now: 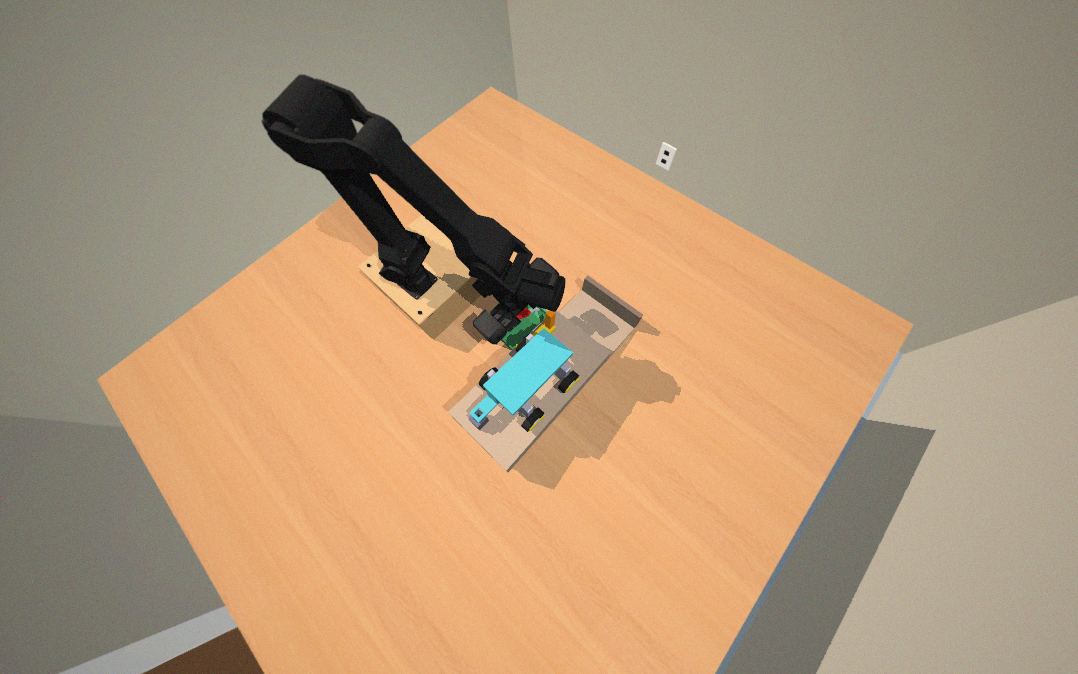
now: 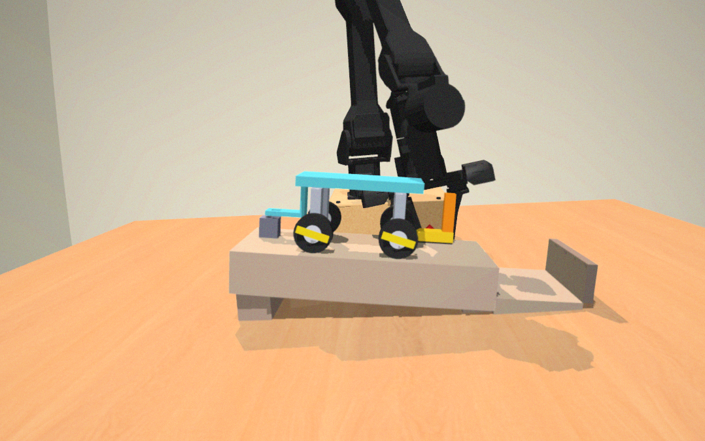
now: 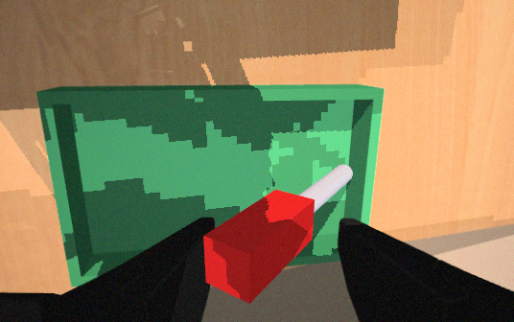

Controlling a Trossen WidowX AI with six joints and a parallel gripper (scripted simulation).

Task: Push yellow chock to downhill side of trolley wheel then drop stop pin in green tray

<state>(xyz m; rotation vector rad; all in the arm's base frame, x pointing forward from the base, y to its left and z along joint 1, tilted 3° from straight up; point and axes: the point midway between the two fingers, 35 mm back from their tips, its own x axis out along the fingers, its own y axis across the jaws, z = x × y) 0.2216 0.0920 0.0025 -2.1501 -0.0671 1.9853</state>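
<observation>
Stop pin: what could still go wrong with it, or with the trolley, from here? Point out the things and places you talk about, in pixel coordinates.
The pin (image 1: 522, 313) (image 2: 429, 226) (image 3: 259, 244) slants between the tool's (image 1: 524, 316) (image 2: 436, 233) (image 3: 276, 221) parted fingers, over the tray (image 1: 518, 332) (image 3: 321, 93); it might snag as the tool leaves. The tool also looks near the chock (image 1: 550, 320) (image 2: 435, 235); a sideways bump could shift it and perhaps free the trolley (image 1: 528, 371) (image 2: 358, 182).

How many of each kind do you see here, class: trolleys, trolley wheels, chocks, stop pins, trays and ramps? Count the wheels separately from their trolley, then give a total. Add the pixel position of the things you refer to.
Trolley (image 1: 528, 371) (image 2: 358, 182): 1
Wheels (image 1: 531, 418) (image 2: 313, 233): 4
Chock (image 1: 550, 319) (image 2: 448, 212): 1
Stop pin (image 1: 522, 313) (image 2: 429, 226) (image 3: 259, 240): 1
Tray (image 1: 520, 332) (image 3: 378, 129): 1
Ramp (image 1: 592, 347) (image 2: 363, 278): 1
Total: 9
</observation>
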